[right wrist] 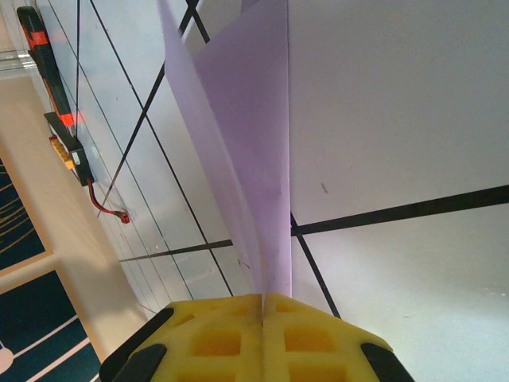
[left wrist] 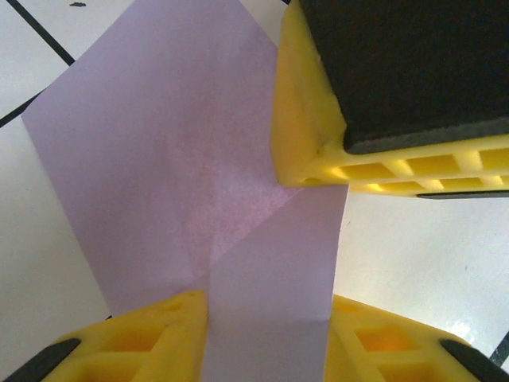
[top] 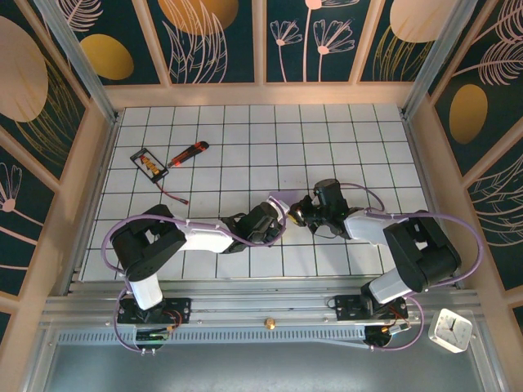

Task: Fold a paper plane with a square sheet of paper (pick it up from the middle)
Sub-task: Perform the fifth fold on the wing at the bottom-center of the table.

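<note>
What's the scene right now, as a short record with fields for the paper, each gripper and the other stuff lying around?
right gripper: shut on the lavender sheet
left gripper: jaws apart, a band of the sheet between them
sheet state: partly folded, layers overlapping
lying far left: red-orange utility knife, black-framed card, side by side

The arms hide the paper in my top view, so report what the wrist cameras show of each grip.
Observer: The right gripper is shut on the lavender paper, pinching two layers together.
Operator: Now the left.
Observer: The left gripper stands open, with a strip of the paper between its fingers.
Operator: Describe any fold.
Observer: In the left wrist view, one diagonal fold edge crosses the paper.
</note>
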